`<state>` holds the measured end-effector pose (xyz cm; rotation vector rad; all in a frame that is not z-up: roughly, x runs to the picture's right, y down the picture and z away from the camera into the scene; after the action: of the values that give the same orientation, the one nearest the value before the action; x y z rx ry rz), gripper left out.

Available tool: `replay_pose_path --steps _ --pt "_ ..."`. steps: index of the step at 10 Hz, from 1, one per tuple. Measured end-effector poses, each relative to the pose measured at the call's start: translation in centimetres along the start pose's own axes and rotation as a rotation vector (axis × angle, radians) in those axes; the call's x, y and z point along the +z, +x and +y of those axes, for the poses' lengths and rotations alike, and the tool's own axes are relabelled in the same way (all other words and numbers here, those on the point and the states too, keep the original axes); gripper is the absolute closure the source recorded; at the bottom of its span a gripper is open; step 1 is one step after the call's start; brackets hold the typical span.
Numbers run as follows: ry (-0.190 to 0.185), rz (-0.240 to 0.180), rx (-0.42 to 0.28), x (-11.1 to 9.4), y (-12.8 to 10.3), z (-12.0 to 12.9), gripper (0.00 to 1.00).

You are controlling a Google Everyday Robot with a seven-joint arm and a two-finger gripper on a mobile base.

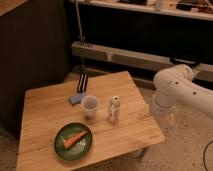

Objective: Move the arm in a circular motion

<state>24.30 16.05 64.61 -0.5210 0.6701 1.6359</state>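
Background: you are working in a dim room, with a dark cabinet [35,50] and a pale rail [125,57] running behind a low wooden table [45,115] on a speckled floor [185,145].

The arm [180,87] is reaching in from the right, elbow raised and lower segment dropping toward the table's right edge. The gripper [160,109] is hanging at that lower end, just beside the edge and not over the board. You cannot tell whether it is released or clenched, and nothing is showing in it.

To the gripper's left, from near to far: a small bottle [114,109], a clear cup [89,106], a blue sponge [76,99]. The green plate [59,145] with a carrot [74,140] is sitting well apart from it, near the front.

Progress, judged: one pose is showing a point on the loop, not its share. Assume the circling is underway and unfinished.
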Motion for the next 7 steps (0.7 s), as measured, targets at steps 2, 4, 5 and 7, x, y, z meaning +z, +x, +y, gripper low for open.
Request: replay_pose_path --steps 2,4,5,7 --pt "0.030 0.012 -0.088 -0.2 3.8 0.6 0.20" --pt "0.047 0.012 -0.167 -0.9 6.3 2.9 0.20" --pt "0.048 0.003 -0.217 -1.6 7.1 5.1 0.20" --pt "0.036 -0.019 -0.301 -3.1 7.9 10.7 0.20"
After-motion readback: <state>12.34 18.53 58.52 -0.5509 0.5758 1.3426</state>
